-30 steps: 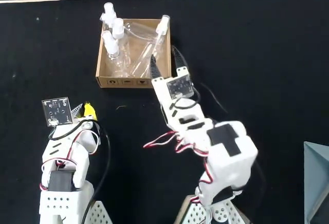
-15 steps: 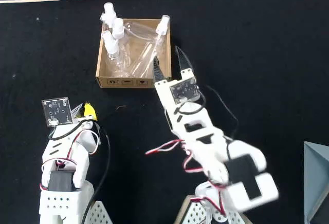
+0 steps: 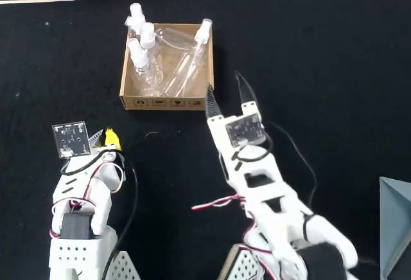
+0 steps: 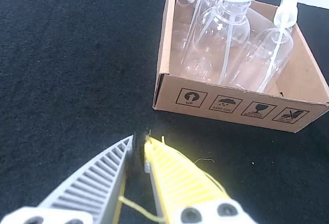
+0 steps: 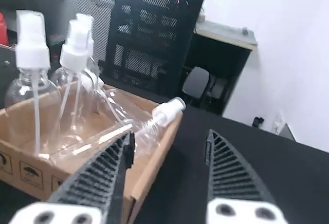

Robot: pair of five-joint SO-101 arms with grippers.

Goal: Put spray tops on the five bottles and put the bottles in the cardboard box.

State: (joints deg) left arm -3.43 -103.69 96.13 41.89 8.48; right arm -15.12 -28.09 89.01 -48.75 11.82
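**Position.** The brown cardboard box (image 3: 160, 103) sits on the black-covered table (image 3: 321, 49) and holds the clear plastic bottles with white spray tops (image 3: 146, 55). I count four white tops. I cannot tell whether a fifth bottle lies among the clear plastic.

The right gripper (image 3: 225, 85) is spread wide and holds nothing. It is just beside the near right corner of the box, with one black finger close to the wall. The left gripper (image 4: 139, 141) is well short of the box. Its grey and yellow fingers are pressed almost together on nothing.

**Risks.**
- One slanted bottle (image 3: 196, 52) leans with its spray top (image 5: 169, 107) at the box rim on the right gripper's side. A careless sideways sweep by that arm would, I judge, catch the top and tip or drag the bottle out.
- The box is light and unfixed. A knock on its corner from the near finger could slide it and topple the upright bottles.
- If a fifth bottle is missing or uncapped, the task could be taken as finished when it is not.

**Surroundings.**
- A grey angular object (image 3: 395, 222) stands at the table's edge, well apart from the box.
- A small scrap of thread (image 3: 151, 133) lies between the left arm and the box.
- Red and white wires (image 3: 215, 203) hang loose at the right arm.

Nothing stands between either gripper and the box.
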